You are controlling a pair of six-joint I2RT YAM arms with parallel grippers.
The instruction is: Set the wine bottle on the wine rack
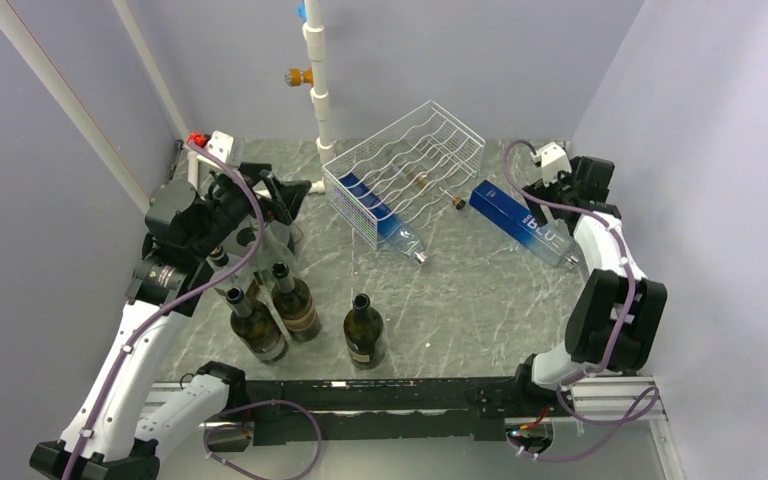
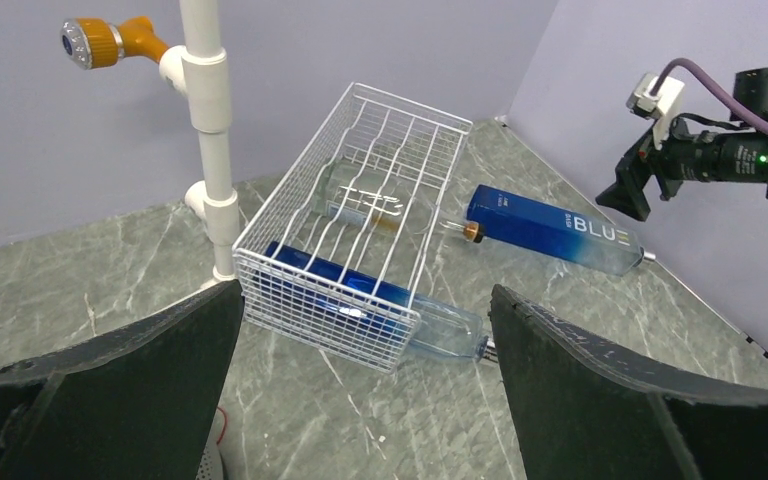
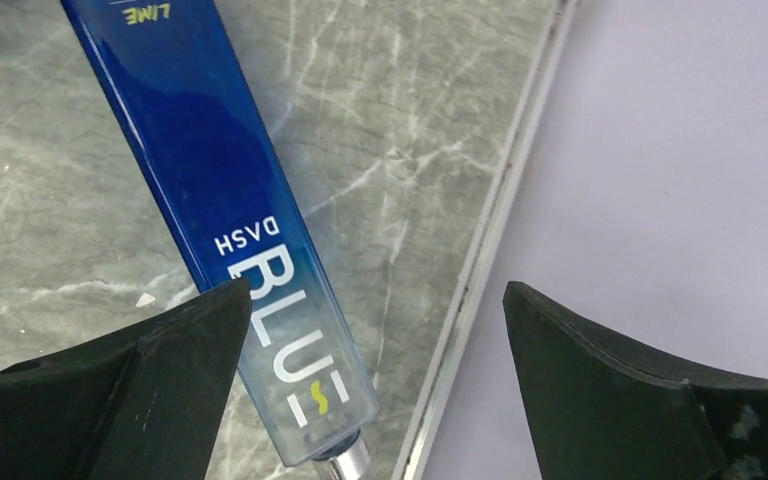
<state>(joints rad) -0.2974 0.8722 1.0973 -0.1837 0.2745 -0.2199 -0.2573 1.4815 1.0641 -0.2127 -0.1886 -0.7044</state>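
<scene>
The white wire wine rack (image 1: 405, 165) stands at the back middle, and also shows in the left wrist view (image 2: 360, 215). A blue bottle (image 1: 378, 214) lies in its left cradle, neck sticking out, and a clear corked bottle (image 1: 428, 184) lies further in. Another blue square bottle (image 1: 520, 222) lies on the table to the right of the rack. Three dark wine bottles (image 1: 364, 330) (image 1: 295, 300) (image 1: 257, 325) stand upright at front left. My left gripper (image 1: 282, 207) is open and empty above them, facing the rack. My right gripper (image 3: 375, 385) is open over the blue bottle's neck end (image 3: 290, 340).
A white pipe post (image 1: 320, 95) with an orange fitting stands behind the rack's left corner. Purple walls close in at the back and both sides. The right wall's base rail (image 3: 480, 270) runs close beside the lying blue bottle.
</scene>
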